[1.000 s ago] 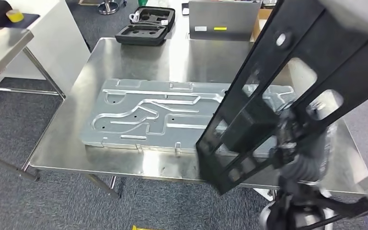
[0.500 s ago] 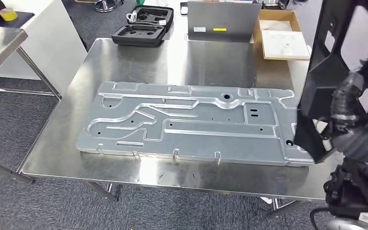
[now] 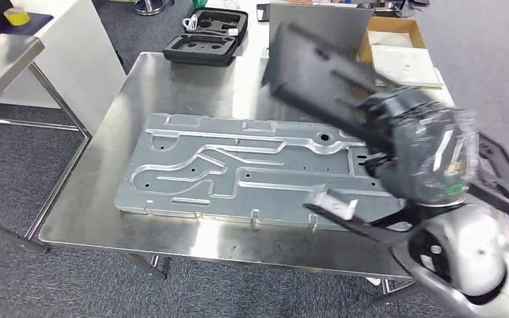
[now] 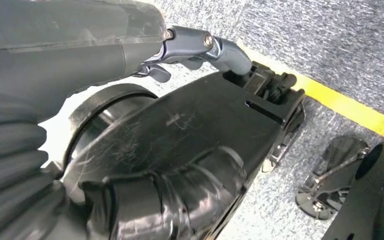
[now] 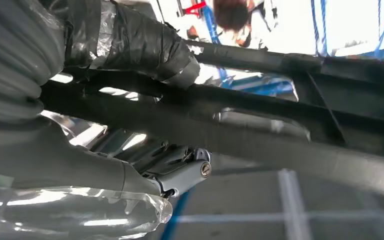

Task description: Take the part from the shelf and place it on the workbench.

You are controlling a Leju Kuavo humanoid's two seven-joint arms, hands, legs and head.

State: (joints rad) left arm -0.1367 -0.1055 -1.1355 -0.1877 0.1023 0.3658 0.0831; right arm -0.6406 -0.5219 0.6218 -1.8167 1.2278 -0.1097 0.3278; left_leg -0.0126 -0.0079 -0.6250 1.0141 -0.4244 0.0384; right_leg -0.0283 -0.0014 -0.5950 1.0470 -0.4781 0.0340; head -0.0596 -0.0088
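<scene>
While my right hand clamps its fingers on the frame above the table, my left fingers are open.

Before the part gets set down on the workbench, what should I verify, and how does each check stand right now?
1. Grip: right robot hand holds the black frame part, fingers wrapped over a bar: ok.
2. Part over the workbench: ok, it hangs above the right side.
3. Landing spot free: not ok, the grey stamped metal panel covers most of the top.
4. Part level: not ok, it is tilted and blurred.
5. Left robot hand empty: ok, it hangs by the robot's body over the floor.
6. Clearance from the cardboard box: cannot tell.
</scene>
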